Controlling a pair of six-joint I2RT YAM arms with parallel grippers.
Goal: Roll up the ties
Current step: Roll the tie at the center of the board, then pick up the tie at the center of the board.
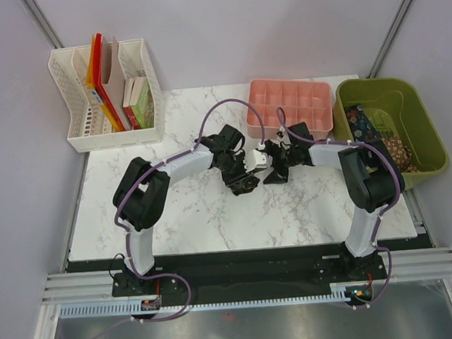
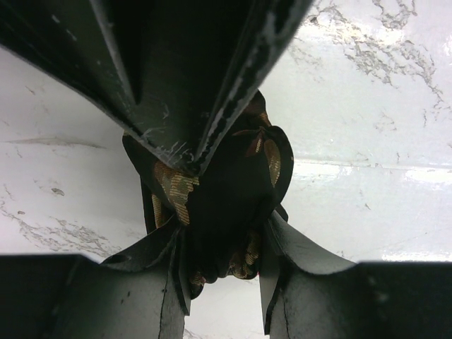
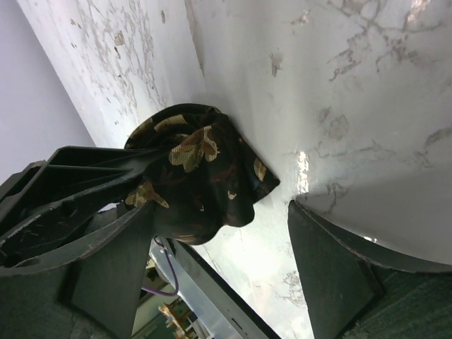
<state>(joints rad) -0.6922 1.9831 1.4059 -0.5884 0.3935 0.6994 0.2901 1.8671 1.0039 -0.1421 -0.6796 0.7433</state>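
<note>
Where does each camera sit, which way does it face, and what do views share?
Top external: above and behind the bases, looking down at the table; both arms show.
Left wrist: on that wrist, facing the table; left gripper pinches the tie.
Right wrist: on that wrist, facing the table; right gripper open beside it.
Shared: both wrist views hold the same tie.

You've got a black tie [image 3: 198,176] with gold-brown leaf print and faint dark red flecks. Table [image 1: 214,217]: white marble, grey veins. Tray [image 1: 290,80]: salmon pink. Bin [image 1: 375,84]: olive green. Ties [image 1: 362,123] in it: 1 navy with blue floral, 1 gold-brown patterned. Rack [image 1: 67,95]: white.
</note>
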